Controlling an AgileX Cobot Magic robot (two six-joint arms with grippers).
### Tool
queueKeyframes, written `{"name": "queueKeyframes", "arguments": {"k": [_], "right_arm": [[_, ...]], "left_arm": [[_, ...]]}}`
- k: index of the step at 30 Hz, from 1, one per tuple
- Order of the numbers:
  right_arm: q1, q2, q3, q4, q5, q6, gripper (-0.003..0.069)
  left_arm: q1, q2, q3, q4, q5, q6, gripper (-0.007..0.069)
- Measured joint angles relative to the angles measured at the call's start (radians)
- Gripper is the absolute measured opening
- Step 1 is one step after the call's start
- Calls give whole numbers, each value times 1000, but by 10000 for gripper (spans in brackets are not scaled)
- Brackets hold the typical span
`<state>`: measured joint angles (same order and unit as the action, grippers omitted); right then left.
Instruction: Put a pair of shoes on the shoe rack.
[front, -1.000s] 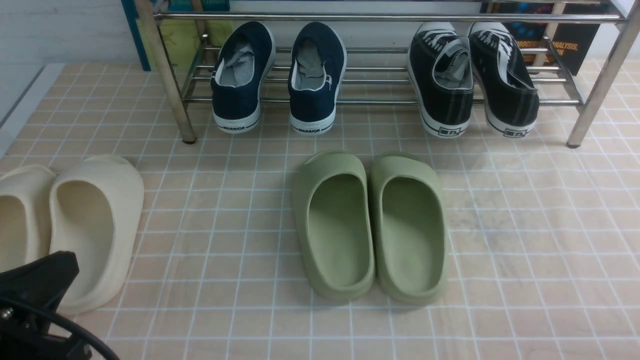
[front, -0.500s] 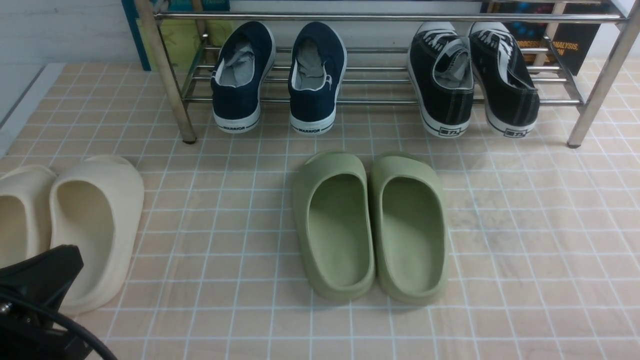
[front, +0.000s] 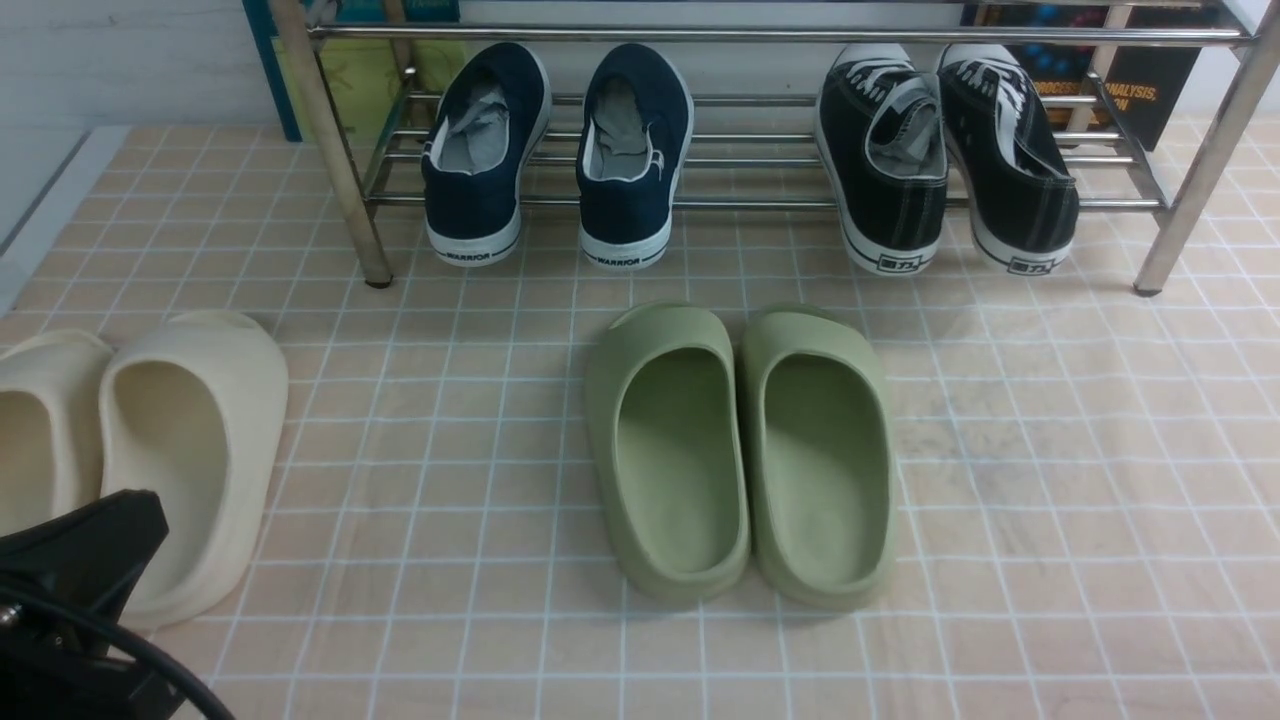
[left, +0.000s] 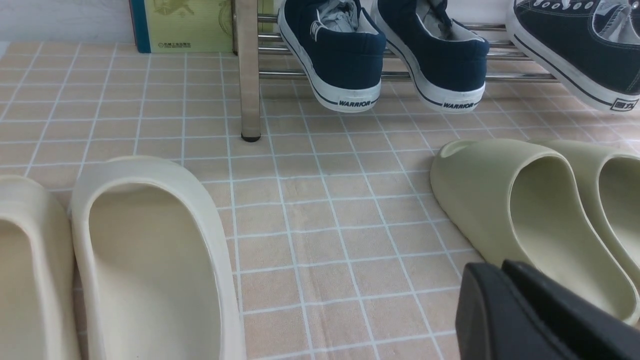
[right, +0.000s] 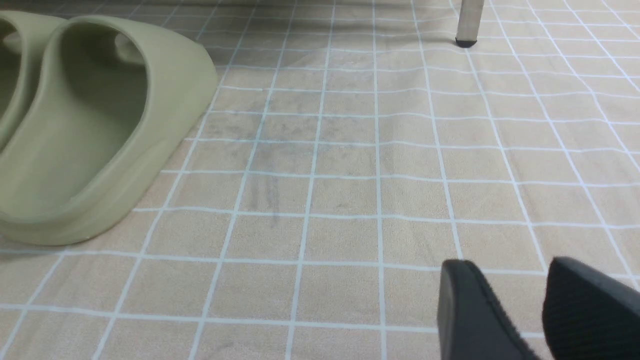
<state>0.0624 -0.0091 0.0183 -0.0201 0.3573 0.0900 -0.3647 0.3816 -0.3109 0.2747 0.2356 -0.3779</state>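
Observation:
The pair of shoes, navy slip-ons with white soles marked "WARRIOR", rests on the lowest tubes of the chrome shoe rack, at its left end with the heels hanging over the front tube. The left wrist view shows them too. My left gripper hovers well above the floor at the near left corner, far from the rack, its black jaws pressed together on nothing. My right gripper hovers over bare tiled floor, open and empty. It is outside the front view.
Olive-green slides lie in the middle of the floor. Cream slides lie at the near left beside my left gripper. Black lace-up sneakers occupy the rack's right end. Books lean behind the rack.
My left gripper has shifted slightly upward in the front view. The shoes and slides have not moved.

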Motion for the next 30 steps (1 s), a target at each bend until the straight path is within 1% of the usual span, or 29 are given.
{"name": "queueKeyframes", "arguments": {"k": [4, 11, 14, 17, 19, 22, 24, 25, 26, 30], "right_arm": [[0, 0, 0, 0, 0, 0, 240], [0, 0, 0, 0, 0, 0, 240], [0, 0, 0, 0, 0, 0, 240], [0, 0, 0, 0, 1, 0, 240], [0, 0, 0, 0, 1, 0, 240], [0, 0, 0, 0, 1, 0, 240], [0, 0, 0, 0, 1, 0, 240], [0, 0, 0, 0, 1, 0, 240], [0, 0, 0, 0, 1, 0, 240], [0, 0, 0, 0, 1, 0, 240]], "left_arm": [[1, -45, 53, 0, -9, 0, 59], [4, -222, 213, 0, 6, 0, 66], [4, -333, 309, -1, 59, 0, 69], [4, -384, 336, -11, 129, 0, 73], [6, -389, 336, -17, 137, 0, 73], [41, -393, 336, -50, 138, 0, 76], [92, -393, 335, -90, 139, 0, 76], [97, -393, 335, -90, 139, 0, 76], [139, -393, 335, -114, 139, 0, 76], [205, -393, 334, -130, 139, 0, 80]]}}
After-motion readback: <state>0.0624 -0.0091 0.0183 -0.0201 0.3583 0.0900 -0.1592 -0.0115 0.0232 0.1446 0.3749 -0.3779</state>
